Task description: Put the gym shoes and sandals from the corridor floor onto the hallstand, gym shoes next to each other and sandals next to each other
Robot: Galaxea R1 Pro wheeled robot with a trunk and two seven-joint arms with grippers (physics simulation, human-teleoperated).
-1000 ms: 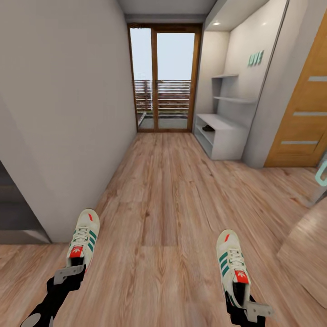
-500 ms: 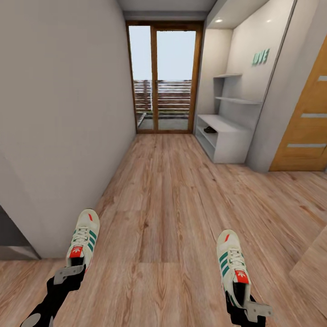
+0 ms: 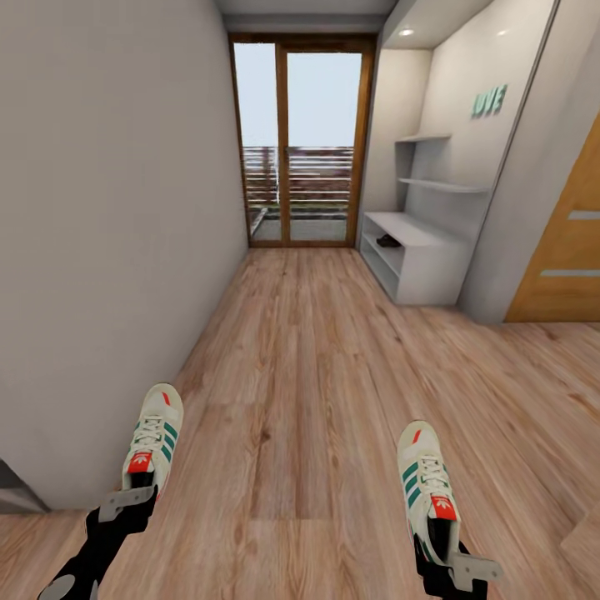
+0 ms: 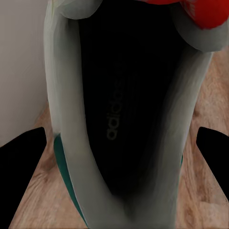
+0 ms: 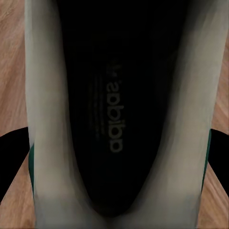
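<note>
Head view: each arm carries one cream-white lace-up sneaker with green side stripes and a red tongue label. The left end effector (image 3: 127, 503) grips the heel of the left sneaker (image 3: 152, 437); the right end effector (image 3: 461, 567) grips the heel of the right sneaker (image 3: 427, 483). Both shoes are held toe-forward, above the light brown wood-plank corridor floor (image 3: 308, 367).

Left wrist view: the heel opening and dark insole of the left sneaker (image 4: 129, 119) sit between the two dark fingers (image 4: 21, 171), which press against the shoe's sides. Right wrist view: same arrangement, the right sneaker (image 5: 119, 114) clamped between the fingers (image 5: 12, 162).

The pale grey-white hallstand with low bench, open shoe tiers and stepped upper shelves (image 3: 425, 267) stands well ahead on the corridor's right side, beneath small mint letters (image 3: 489, 101). A small dark brown item (image 3: 387, 242) lies on the open shelf under its bench top; it may be a sandal, too small to confirm.

Progress, as judged: both gym shoes picked up, neither placed yet. Remaining: reach the rack, set the sneakers side by side, and settle the sandals as a pair. The second sandal's whereabouts I cannot tell.
</note>
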